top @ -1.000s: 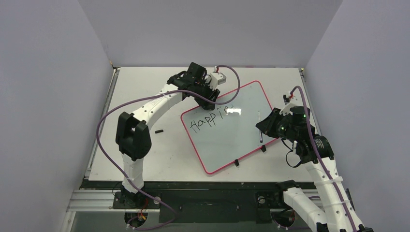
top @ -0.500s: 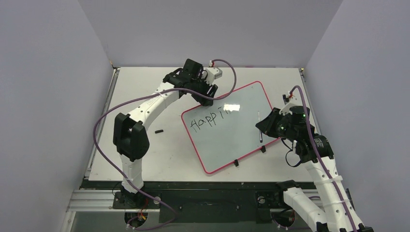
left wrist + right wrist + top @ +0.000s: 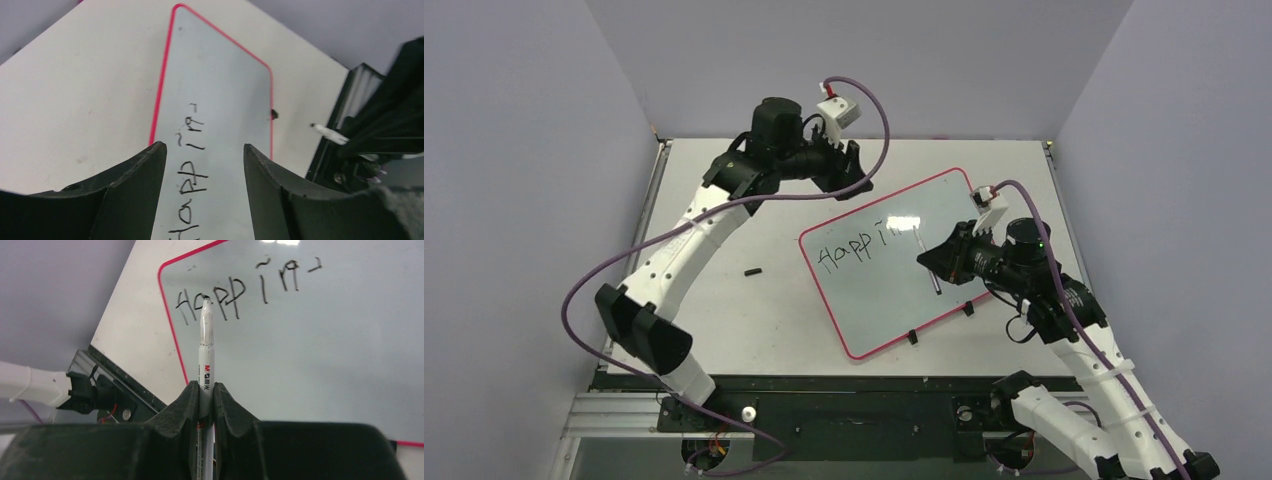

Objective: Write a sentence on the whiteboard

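The whiteboard with its red rim lies slanted on the table. The sentence reads roughly "Happin" in black. My right gripper is shut on a white marker over the middle of the board, below the lettering. In the right wrist view the marker stands between the fingers of that gripper, its tip pointing toward the sentence. The tip does not touch the board. My left gripper is open and empty, raised beyond the board's far left edge. In the left wrist view that gripper frames the sentence.
A small black marker cap lies on the table left of the board. Two black tabs sit on the board's near edge. Grey walls close in the table on three sides. The table's metal frame runs along the front.
My left arm has lifted up and back off the board's far left edge. My right gripper has moved left with the marker, further over the board.
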You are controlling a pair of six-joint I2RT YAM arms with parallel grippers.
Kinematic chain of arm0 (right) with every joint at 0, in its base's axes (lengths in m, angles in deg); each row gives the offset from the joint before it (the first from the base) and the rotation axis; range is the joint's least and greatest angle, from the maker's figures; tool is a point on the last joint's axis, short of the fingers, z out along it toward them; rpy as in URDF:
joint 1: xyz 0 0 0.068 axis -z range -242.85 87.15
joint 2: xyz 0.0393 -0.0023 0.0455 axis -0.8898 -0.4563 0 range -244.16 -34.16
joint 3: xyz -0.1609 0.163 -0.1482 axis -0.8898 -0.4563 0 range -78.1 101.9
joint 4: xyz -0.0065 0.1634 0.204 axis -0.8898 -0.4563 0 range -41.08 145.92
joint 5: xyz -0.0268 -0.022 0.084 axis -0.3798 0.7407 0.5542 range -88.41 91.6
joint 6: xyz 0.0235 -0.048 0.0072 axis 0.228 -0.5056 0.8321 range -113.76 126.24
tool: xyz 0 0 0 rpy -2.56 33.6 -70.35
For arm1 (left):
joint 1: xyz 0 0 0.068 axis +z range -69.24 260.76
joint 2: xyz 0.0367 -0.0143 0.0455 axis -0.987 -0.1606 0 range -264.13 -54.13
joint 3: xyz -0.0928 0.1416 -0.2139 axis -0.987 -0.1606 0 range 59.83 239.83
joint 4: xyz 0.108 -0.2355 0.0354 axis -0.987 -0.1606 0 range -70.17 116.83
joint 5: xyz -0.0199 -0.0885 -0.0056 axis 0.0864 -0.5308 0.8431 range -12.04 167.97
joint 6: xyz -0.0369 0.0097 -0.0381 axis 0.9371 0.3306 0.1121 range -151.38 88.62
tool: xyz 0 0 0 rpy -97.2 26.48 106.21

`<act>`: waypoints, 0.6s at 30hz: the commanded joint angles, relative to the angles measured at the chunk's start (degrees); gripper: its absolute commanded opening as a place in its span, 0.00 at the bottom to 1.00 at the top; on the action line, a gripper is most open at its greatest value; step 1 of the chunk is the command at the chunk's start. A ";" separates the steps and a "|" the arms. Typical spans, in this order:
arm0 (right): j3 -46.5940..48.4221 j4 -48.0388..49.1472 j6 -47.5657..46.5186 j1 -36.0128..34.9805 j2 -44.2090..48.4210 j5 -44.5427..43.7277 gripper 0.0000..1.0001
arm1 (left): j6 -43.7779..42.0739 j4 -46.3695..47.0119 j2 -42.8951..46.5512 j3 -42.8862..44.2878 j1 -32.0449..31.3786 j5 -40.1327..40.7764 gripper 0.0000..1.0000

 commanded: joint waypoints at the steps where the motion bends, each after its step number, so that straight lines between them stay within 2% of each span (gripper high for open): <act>1: 1.43 8.04 -3.64 -3.25 -0.83 4.93 0.00 | 4.85 9.15 8.67 -5.34 0.08 -14.61 0.56; 3: 2.69 8.35 -4.44 -4.20 -2.09 8.22 0.00 | 0.25 7.66 11.05 -7.64 -0.21 -25.83 0.56; 6: 4.44 6.98 -6.17 -6.76 -4.14 12.29 0.00 | -8.13 8.14 16.35 -13.92 -0.46 -28.11 0.58; 8: 5.70 5.47 -6.69 -7.65 -5.81 14.16 0.00 | -12.32 9.39 19.79 -18.01 -1.22 -27.49 0.59; 14: 7.99 2.15 -2.19 -7.96 -10.48 16.23 0.00 | -25.12 8.58 28.48 -26.59 -4.88 -18.91 0.62; 18: 8.59 1.12 2.02 -8.15 -13.26 18.79 0.00 | -31.39 13.67 34.58 -34.57 -7.39 -15.40 0.65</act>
